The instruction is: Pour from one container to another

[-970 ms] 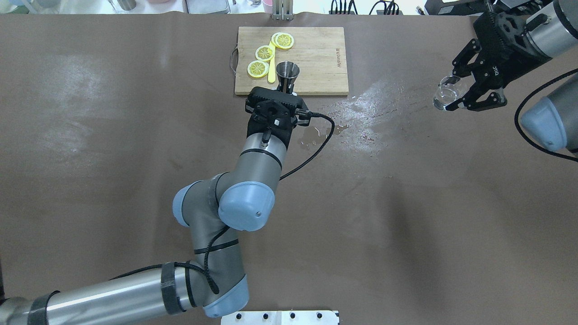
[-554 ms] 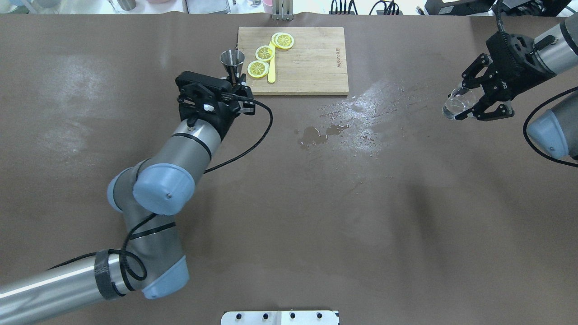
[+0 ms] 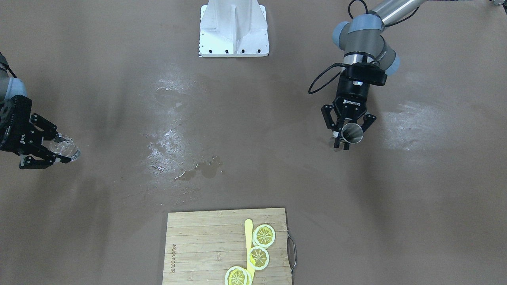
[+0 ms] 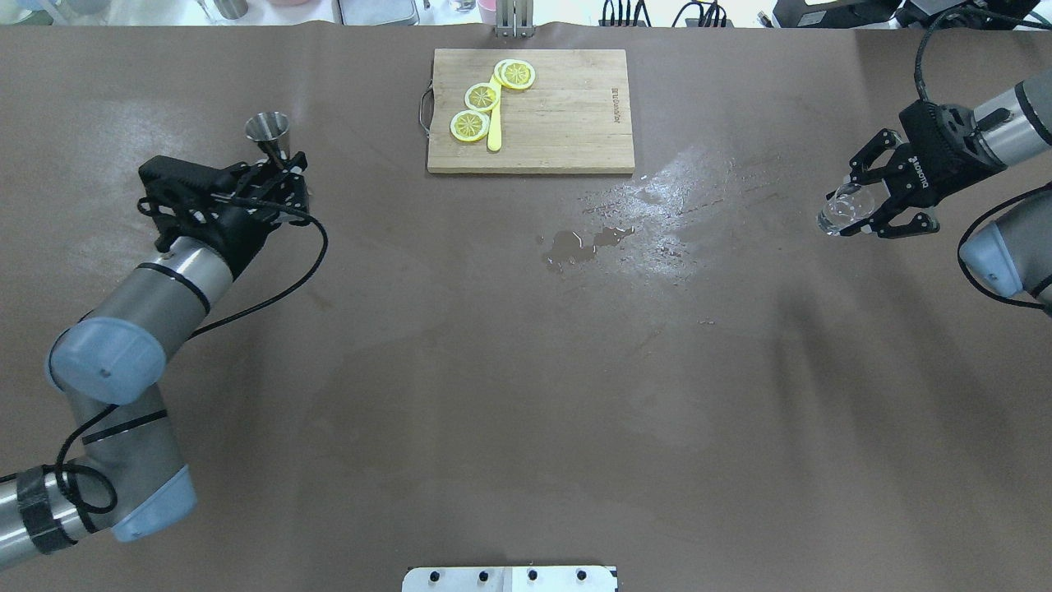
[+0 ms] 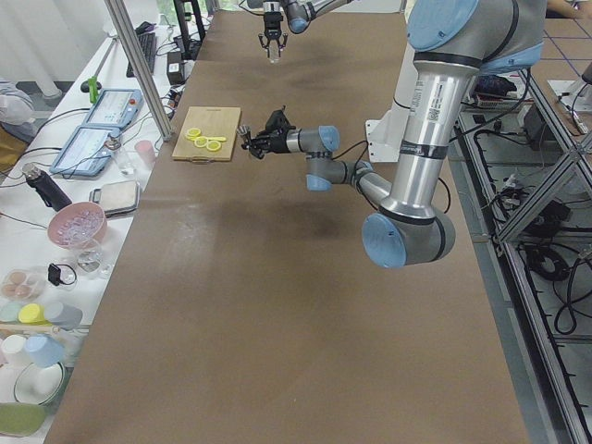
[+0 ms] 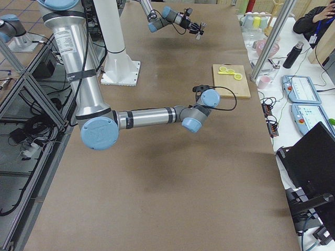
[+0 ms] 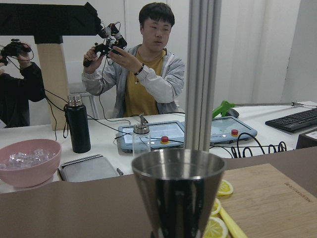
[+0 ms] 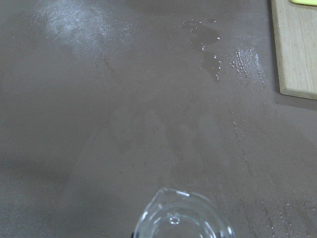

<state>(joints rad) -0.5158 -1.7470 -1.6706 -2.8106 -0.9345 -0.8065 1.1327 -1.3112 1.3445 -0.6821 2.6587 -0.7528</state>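
Observation:
My left gripper (image 4: 278,167) is shut on the waist of the steel jigger (image 4: 267,130), held upright above the table's left side. In the front-facing view the jigger (image 3: 351,133) sits between the gripper's (image 3: 345,138) fingers. The left wrist view shows the jigger's (image 7: 178,193) open cone close up. My right gripper (image 4: 859,205) is shut on the clear glass cup (image 4: 838,215) at the far right, tilted outward. The cup (image 3: 65,147) also shows in that gripper (image 3: 59,147) at the front-facing view's left edge. Its rim and pouring lip (image 8: 185,218) fill the bottom of the right wrist view.
A wooden cutting board (image 4: 567,115) with lemon slices (image 4: 470,125) and a yellow stick lies at the far middle. A puddle (image 4: 575,244) and wet streaks spread in front of it. The robot's base plate (image 3: 233,27) is at the near edge. People stand beyond the table.
My left arm has swung far to the left, carrying the jigger away from the cutting board. My right gripper has shifted slightly right and down with the glass cup.

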